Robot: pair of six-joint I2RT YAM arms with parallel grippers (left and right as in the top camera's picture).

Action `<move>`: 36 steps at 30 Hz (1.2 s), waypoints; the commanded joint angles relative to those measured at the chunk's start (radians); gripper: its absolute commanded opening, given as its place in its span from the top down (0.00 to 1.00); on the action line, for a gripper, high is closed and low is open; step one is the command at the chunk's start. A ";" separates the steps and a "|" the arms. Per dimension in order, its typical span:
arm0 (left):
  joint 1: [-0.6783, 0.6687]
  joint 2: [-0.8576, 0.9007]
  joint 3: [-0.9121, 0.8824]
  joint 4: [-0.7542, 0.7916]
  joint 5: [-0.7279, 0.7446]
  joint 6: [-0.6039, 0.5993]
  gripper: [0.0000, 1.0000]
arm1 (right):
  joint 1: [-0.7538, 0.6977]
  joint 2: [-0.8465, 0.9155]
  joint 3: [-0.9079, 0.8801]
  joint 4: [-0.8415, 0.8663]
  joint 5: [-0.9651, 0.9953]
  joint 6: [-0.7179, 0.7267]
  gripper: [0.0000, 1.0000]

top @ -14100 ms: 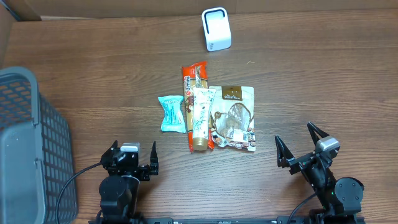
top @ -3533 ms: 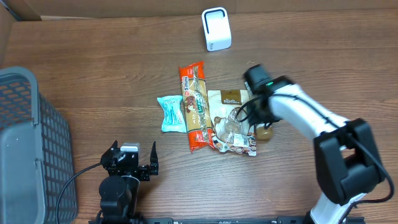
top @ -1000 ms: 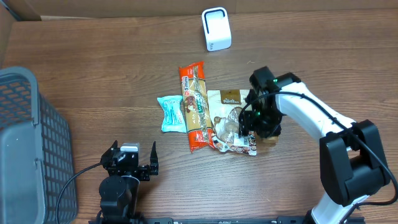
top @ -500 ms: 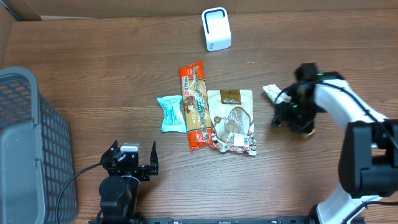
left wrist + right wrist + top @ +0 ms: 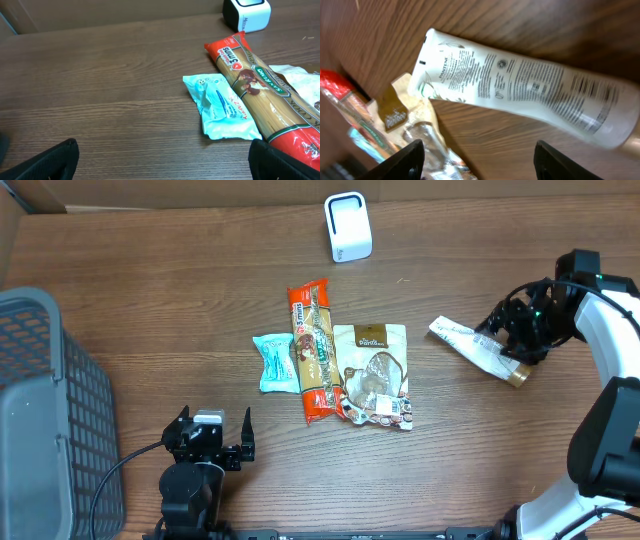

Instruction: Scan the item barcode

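Below the opening fingers of my right gripper (image 5: pixel 508 345) lies the white tube (image 5: pixel 455 337), just let go on the table. Its printed side faces the wrist camera, and its crimped end points away from the fingers toward the snack pouch (image 5: pixel 373 370). The white scanner (image 5: pixel 349 226) stands well apart from the tube, at the table's far edge. My left gripper (image 5: pixel 213 435) has its fingers spread wide around nothing. Ahead of those fingers lie a teal packet (image 5: pixel 222 106) and, touching it, a red pasta pack (image 5: pixel 260 85).
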 commanded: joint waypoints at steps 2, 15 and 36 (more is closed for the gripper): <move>0.000 -0.011 -0.006 0.000 -0.009 -0.013 0.00 | 0.070 -0.024 0.012 -0.018 0.189 0.457 0.25; 0.000 -0.011 -0.006 0.000 -0.009 -0.013 0.00 | 0.274 0.003 -0.004 0.035 0.547 0.959 0.00; 0.000 -0.011 -0.006 0.000 -0.009 -0.013 0.01 | 0.279 0.004 -0.238 0.360 0.498 0.286 0.61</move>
